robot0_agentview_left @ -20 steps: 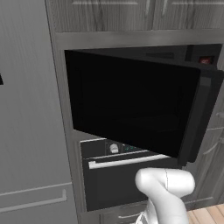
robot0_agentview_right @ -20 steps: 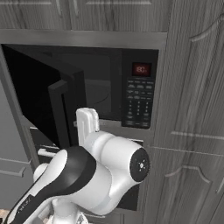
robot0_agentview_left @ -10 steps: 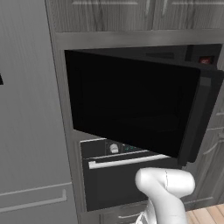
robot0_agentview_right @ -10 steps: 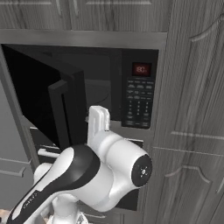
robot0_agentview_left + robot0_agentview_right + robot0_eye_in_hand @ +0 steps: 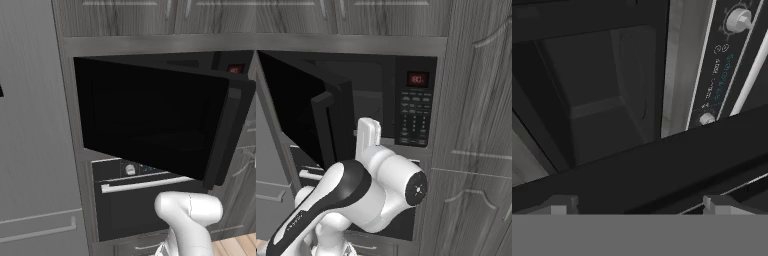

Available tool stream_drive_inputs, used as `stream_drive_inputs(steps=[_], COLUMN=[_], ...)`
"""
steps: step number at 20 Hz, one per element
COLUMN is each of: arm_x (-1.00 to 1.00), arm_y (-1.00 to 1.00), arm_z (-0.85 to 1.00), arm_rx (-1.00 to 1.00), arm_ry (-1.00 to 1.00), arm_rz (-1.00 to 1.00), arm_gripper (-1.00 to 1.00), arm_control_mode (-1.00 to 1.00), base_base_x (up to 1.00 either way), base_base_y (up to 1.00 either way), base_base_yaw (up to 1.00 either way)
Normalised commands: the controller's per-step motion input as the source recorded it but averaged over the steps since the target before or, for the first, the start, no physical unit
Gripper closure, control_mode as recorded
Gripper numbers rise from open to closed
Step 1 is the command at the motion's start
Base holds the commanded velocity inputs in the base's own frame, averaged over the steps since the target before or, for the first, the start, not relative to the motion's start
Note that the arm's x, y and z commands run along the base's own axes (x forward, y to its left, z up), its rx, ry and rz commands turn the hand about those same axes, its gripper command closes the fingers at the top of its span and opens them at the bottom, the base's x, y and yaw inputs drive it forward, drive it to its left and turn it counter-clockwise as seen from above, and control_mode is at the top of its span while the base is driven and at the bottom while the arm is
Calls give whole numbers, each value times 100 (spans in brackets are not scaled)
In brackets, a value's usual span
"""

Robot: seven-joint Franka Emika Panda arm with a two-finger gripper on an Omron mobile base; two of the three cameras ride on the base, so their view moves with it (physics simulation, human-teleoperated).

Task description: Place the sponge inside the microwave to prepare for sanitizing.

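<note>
Left base view looked onto a wall of grey wood-grain cabinetry [image 5: 150,20] with a tall flat grey panel [image 5: 30,150] at its left side. Set into the cabinetry was the microwave [image 5: 150,120], its wide dark door [image 5: 145,112] swung out toward the camera and hinged on the left. Below it sat a black oven [image 5: 130,210] with a silver bar handle [image 5: 145,184] and a small round knob above the bar. A strip of pale wood floor [image 5: 235,246] showed at the lower right.

From the right base view, the microwave's cavity stood open, dim and grey inside, beside its button panel [image 5: 415,122] with a red display [image 5: 417,79]. Panelled grey cabinet doors [image 5: 476,150] ran to the right of it.

At the hand camera, the gripper [image 5: 639,204] had its two tips spread wide apart with nothing between them. A dark edge crossed just above them, with the microwave's cavity beyond it and the oven's knobs at the upper right. Where the sponge lay could not be told.
</note>
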Motion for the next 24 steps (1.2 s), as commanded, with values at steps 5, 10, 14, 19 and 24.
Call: stream_drive_inputs(steps=[5, 10, 14, 19, 24], arm_x=[-28, -19, -14, -32, -40], arm_y=[52, 57, 37, -15, 17], arm_z=[-6, 0, 0, 0, 0], arm_rx=[0, 0, 0, 0, 0], arm_ry=[1, 0, 0, 0, -1], arm_rz=[10, 10, 6, -1, -4], arm_gripper=[-100, -100, -100, -100, -100], arm_control_mode=[-100, -100, -100, -100, -100], base_base_x=[0, 0, 0, 0, 0], base_base_y=[0, 0, 0, 0, 0], base_base_yaw=[0, 0, 0, 0, 0])
